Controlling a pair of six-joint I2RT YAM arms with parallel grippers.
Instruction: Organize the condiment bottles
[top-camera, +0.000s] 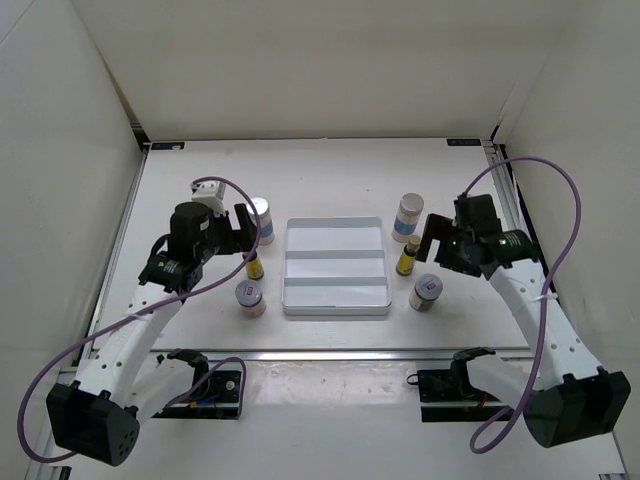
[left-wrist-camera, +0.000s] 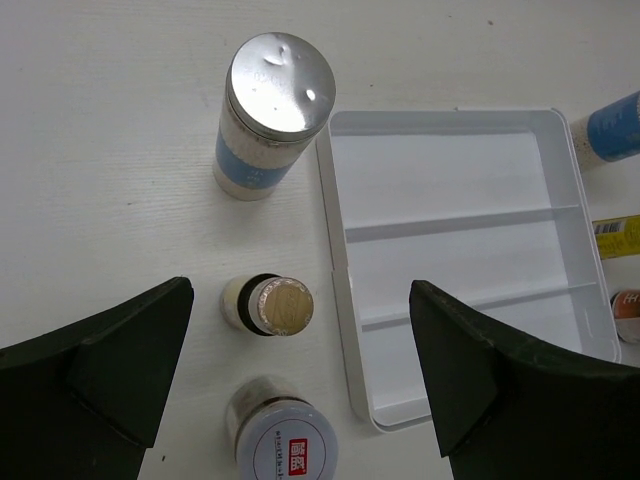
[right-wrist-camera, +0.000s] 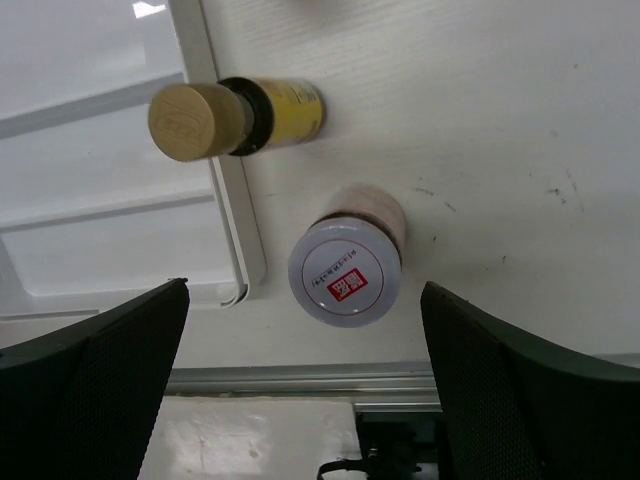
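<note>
Yellow slim bottle (left-wrist-camera: 268, 305) stands upright, long axis vertical, just beside tray (left-wrist-camera: 333, 215).

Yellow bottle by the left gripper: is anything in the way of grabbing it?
Nothing visible blocks it. The yellow bottle stands in the gap below the open left gripper. The white bottle stands beyond it and the pink jar nearer, both apart. The tray sits close beside it.

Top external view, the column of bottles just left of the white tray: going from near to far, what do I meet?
Nearest first: pinkish jar with a red-marked silver lid → slim yellow bottle → white cylinder with a blue band.
</note>
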